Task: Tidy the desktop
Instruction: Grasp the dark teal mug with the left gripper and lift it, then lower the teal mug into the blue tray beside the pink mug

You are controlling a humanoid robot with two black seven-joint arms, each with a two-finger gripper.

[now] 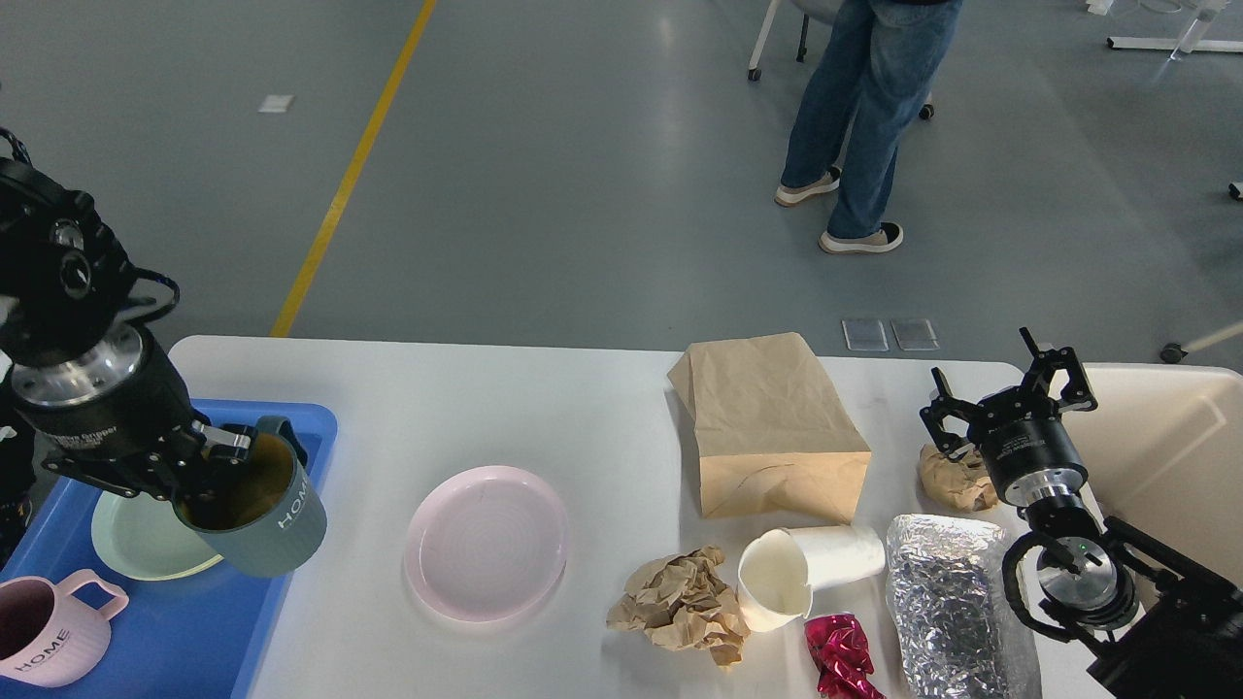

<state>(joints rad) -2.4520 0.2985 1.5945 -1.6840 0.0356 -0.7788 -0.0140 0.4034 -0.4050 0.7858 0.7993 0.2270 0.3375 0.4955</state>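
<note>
The white desktop spans the view. My left gripper is shut on the rim of a grey-green mug marked HOME, held tilted above the right edge of the blue tray. Inside the tray lie a pale green plate and a pink mug. A pink plate sits on the desktop beside the tray. My right gripper stands open above a crumpled brown paper ball at the right.
A brown paper bag lies at the middle back. In front of it are crumpled brown paper, a tipped white paper cup, a red foil wrapper and a silver foil bag. A beige bin stands at the right. A person stands beyond the table.
</note>
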